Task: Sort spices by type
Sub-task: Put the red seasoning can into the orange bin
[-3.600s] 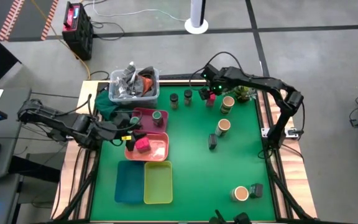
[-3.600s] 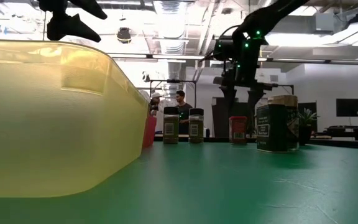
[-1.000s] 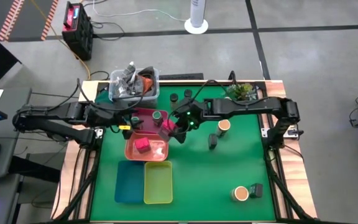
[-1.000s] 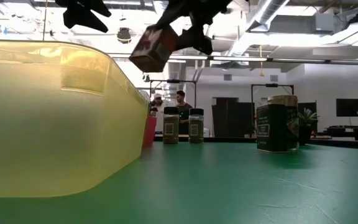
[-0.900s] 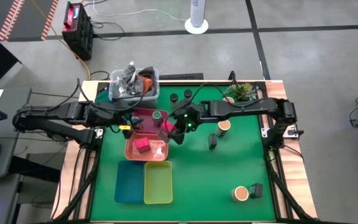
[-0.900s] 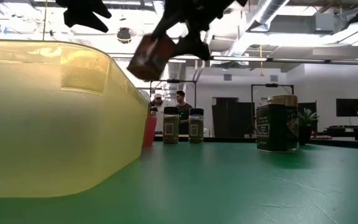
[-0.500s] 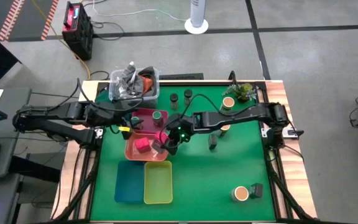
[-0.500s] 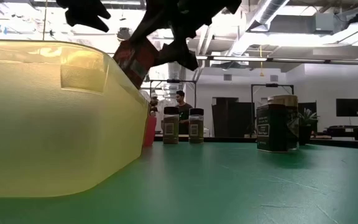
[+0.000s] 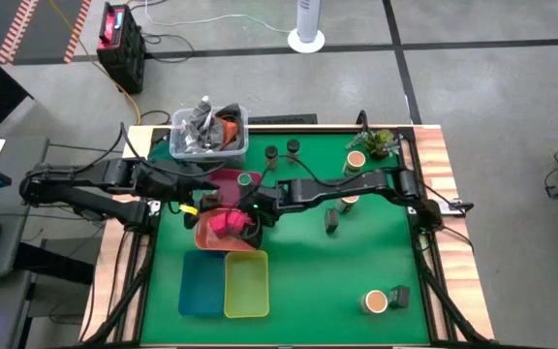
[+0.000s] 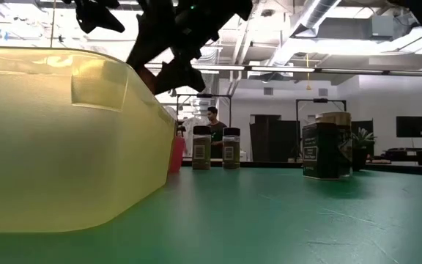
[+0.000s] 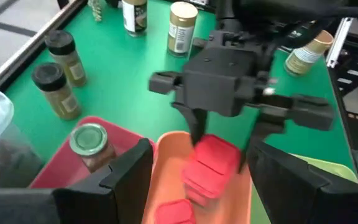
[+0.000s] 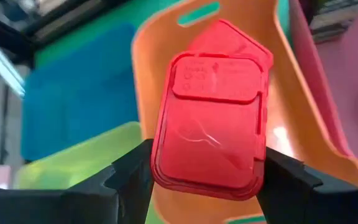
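Observation:
My right gripper (image 9: 248,219) reaches across to the salmon tray (image 9: 250,236) and is shut on a magenta-pink box (image 11: 213,158), low over the tray. A second pink box (image 11: 173,211) lies in that tray. My left gripper (image 11: 201,152) is open and hovers above the pink tray (image 9: 223,178), touching nothing. A green-lidded jar (image 11: 89,140) stands in the pink tray. Two dark jars (image 9: 281,150), tan-topped jars (image 9: 355,160) (image 9: 375,301) and small dark boxes (image 9: 331,221) (image 9: 400,296) stand on the green mat. My right gripper pinches the pink box between its two fingers (image 12: 132,174), one on each long side (image 12: 166,155), coming from above and pointing down. The box's lid face (image 12: 219,84) is turned up toward the wrist. Whether its lower end touches the tray, I cannot tell.
A teal tray (image 9: 201,281) and a yellow-green tray (image 9: 245,286) lie near the table's near edge. A clear bin of clutter (image 9: 208,131) sits at the far left. A small plant (image 9: 376,143) stands at the far edge. In the low view, people show in the room behind.
My right gripper has carried the pink box toward the table's left and near edge, from beside the pink tray to over the salmon tray. It has come down, so the box has sunk behind the yellow-green tray in the low view. The left arm kept still.

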You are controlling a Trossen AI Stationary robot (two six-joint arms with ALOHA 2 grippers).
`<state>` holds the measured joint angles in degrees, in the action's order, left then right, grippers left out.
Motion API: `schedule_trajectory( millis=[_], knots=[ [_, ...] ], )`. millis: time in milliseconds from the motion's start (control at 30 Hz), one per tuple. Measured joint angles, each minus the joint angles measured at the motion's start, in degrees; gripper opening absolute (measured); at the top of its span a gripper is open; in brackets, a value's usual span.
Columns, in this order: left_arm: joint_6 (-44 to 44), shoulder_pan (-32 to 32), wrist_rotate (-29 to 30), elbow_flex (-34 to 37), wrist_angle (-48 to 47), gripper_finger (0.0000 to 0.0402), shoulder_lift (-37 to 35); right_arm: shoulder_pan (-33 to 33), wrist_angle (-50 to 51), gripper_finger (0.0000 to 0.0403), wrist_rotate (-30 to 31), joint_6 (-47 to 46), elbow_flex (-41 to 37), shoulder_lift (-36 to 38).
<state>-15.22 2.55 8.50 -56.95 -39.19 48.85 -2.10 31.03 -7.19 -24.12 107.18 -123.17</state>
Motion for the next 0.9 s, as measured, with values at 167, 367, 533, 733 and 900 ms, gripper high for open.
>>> schedule_trajectory(
  millis=[167,367,533,733,900],
  knots=[
    [-1.1,0.0,-0.5,0.0,-1.0,0.0249,-0.6,0.6,4.7,0.0264,-0.1,4.9,2.9,-1.8],
    [-0.9,0.0,0.5,0.0,-0.9,0.0249,-0.5,0.7,5.3,0.0264,-0.1,9.6,2.9,-1.9],
    [-0.9,0.0,1.0,0.0,-0.9,0.0249,-0.4,0.8,5.4,0.0264,-0.1,12.3,2.9,-1.9],
    [-1.2,0.0,2.8,0.0,-0.9,0.0249,-0.4,0.9,5.1,0.0264,-0.2,15.6,2.9,-1.9],
    [-5.7,0.0,3.0,0.0,-0.6,0.0249,0.8,1.1,3.6,0.0264,-0.2,18.1,1.1,-1.8]
  ],
)
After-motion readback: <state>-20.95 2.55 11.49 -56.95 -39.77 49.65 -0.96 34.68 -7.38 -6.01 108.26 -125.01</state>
